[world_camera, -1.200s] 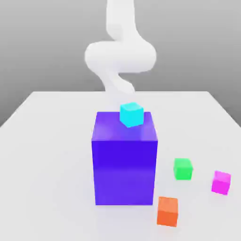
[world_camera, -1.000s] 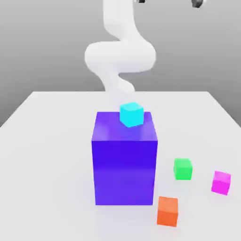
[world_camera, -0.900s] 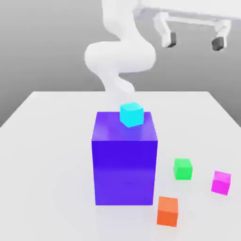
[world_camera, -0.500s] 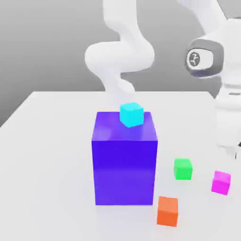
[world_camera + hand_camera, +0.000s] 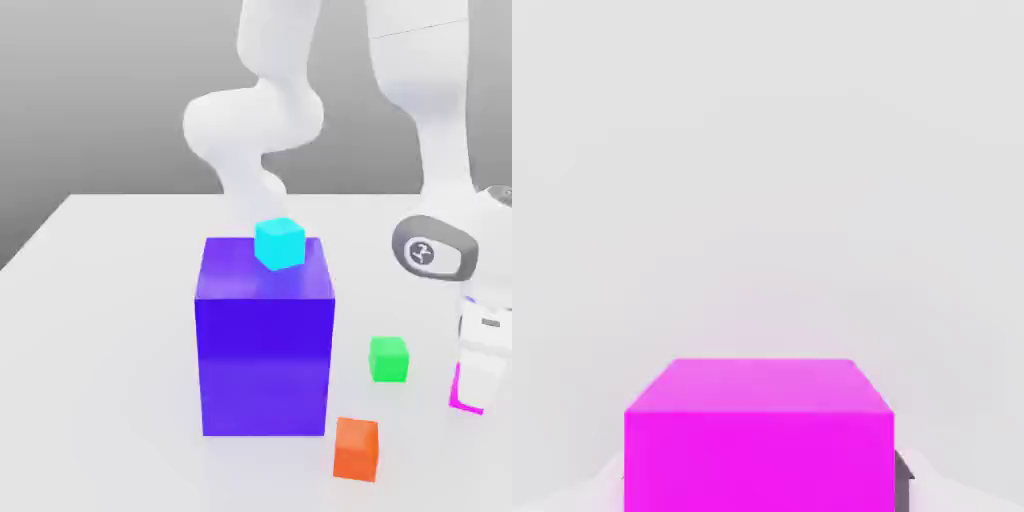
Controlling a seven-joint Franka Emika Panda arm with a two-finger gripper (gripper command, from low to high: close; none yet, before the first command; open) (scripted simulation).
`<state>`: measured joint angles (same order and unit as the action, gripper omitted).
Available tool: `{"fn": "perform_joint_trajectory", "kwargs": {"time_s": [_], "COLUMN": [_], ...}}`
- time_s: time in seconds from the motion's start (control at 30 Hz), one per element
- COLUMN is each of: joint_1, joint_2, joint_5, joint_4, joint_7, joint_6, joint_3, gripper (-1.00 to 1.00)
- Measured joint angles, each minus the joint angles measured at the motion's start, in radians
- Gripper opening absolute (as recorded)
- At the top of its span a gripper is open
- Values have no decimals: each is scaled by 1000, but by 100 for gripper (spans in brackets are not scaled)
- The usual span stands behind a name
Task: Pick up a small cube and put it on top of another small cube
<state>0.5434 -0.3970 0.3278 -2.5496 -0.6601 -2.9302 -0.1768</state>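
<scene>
The small cube (image 5: 455,390) is glossy magenta and rests on the white table at the exterior view's right, mostly covered by my hand. My gripper (image 5: 468,398) has come straight down over it. In the hand view the small cube (image 5: 760,440) sits between my fingers, and a dark finger pad (image 5: 905,478) rests against one of its sides. The jaws stand close in on the cube, which is still on the table.
A big blue-violet block (image 5: 265,340) stands mid-table with a cyan cube (image 5: 279,243) on its top. A green cube (image 5: 388,358) lies just left of my hand in the exterior view, and an orange cube (image 5: 356,448) sits nearer the front. The white table (image 5: 100,350) stretches to the left.
The arm swung in from above and dropped onto the magenta cube at the exterior view's right. Its fingers, wide apart earlier, have drawn in around the cube. The other cubes have not moved.
</scene>
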Motion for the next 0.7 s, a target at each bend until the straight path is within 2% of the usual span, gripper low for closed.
{"fn": "perform_joint_trajectory", "kwargs": {"time_s": [0.1, 0.23, 0.33, 0.53, 0.7], "joint_1": [-41, -89, -106, -81, -66], "joint_2": [64, 205, 316, 534, 650], "joint_5": [-45, -168, -272, -438, -484], "joint_4": [-15, -55, -130, -293, -407], "joint_7": [35, 128, 204, 327, 365], "joint_6": [49, 147, 176, 223, 224], "joint_3": [-51, -123, -147, -125, -92], "gripper": [-100, -100, -100, -100, -100]}}
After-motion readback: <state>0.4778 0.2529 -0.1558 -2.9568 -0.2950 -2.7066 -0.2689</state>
